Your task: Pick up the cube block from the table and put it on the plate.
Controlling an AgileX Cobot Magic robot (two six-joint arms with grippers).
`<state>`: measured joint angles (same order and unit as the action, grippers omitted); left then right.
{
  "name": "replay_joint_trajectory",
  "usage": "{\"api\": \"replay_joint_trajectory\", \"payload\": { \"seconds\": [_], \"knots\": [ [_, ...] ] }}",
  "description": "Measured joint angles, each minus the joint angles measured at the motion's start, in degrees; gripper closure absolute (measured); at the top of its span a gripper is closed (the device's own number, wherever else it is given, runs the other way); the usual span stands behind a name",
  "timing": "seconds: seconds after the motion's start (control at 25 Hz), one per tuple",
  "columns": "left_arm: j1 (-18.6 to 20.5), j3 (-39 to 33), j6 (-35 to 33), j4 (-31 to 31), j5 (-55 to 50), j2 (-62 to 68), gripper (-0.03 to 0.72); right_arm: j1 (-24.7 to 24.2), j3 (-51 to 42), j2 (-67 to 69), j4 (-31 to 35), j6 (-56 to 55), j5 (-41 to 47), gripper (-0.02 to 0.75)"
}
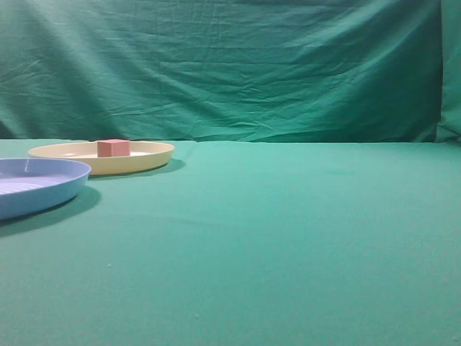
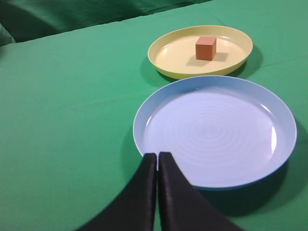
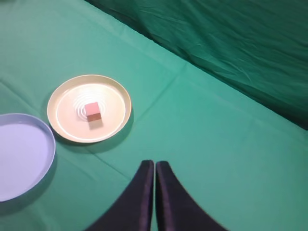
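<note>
The small red-pink cube block (image 1: pixel 113 148) sits inside the pale yellow plate (image 1: pixel 155 156) at the far left of the green table (image 1: pixel 288 238). The cube (image 2: pixel 206 48) and plate (image 2: pixel 168 60) also show in the left wrist view, and the cube (image 3: pixel 93 111) and plate (image 3: pixel 65 122) in the right wrist view. My left gripper (image 2: pixel 158 155) is shut and empty, above the near rim of the blue plate. My right gripper (image 3: pixel 155 163) is shut and empty, high above the cloth, well away from the yellow plate. Neither gripper shows in the exterior view.
A light blue plate (image 1: pixel 68 189) with a ridged inside stands just in front of the yellow plate; it also shows in the left wrist view (image 2: pixel 284 120) and the right wrist view (image 3: pixel 29 122). A green cloth backdrop (image 1: pixel 238 65) rises behind the table.
</note>
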<state>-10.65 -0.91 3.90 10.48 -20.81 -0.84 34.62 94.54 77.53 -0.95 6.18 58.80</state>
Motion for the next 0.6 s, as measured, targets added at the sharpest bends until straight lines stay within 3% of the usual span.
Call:
{"api": "replay_joint_trajectory", "payload": {
  "seconds": [0.24,0.6],
  "knots": [
    [0.00,0.00,0.00,0.00,0.00,0.00,0.688,0.00,-16.73,-16.80,0.00,0.22,-1.74,0.738],
    [0.00,0.00,0.00,0.00,0.00,0.00,0.688,0.00,-31.11,-31.35,-1.63,-3.29,1.95,0.738]
  ]
}}
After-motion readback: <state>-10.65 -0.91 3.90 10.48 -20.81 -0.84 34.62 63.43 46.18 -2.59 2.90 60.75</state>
